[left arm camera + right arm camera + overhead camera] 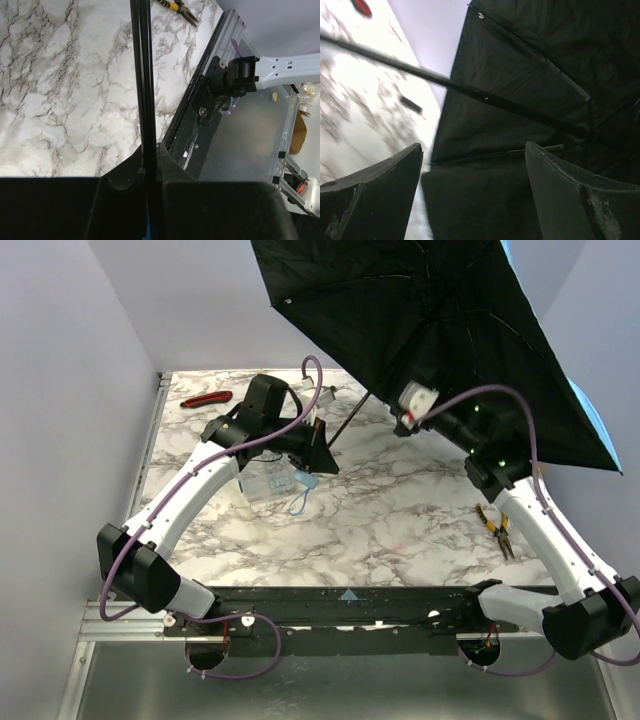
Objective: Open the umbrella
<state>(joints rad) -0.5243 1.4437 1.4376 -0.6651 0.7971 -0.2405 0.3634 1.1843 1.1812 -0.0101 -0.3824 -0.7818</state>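
The umbrella (430,300) stands open, its black underside spread over the table's back right with a sliver of sky blue at the rim. Its thin black shaft (350,425) slants down to my left gripper (322,455), which is shut on it near the handle end; a blue loop (300,502) hangs below. In the left wrist view the shaft (141,75) runs straight up from between the closed fingers of the left gripper (150,150). My right gripper (408,405) is raised under the canopy. It is open (472,150) with nothing between its fingers, facing the canopy (535,60) and the shaft (470,90).
A clear plastic box (265,483) sits under the left wrist. A red-handled tool (205,398) lies at the back left corner. Yellow-handled pliers (497,525) lie at the right by the right arm. White walls close in the marble table (380,520) on three sides.
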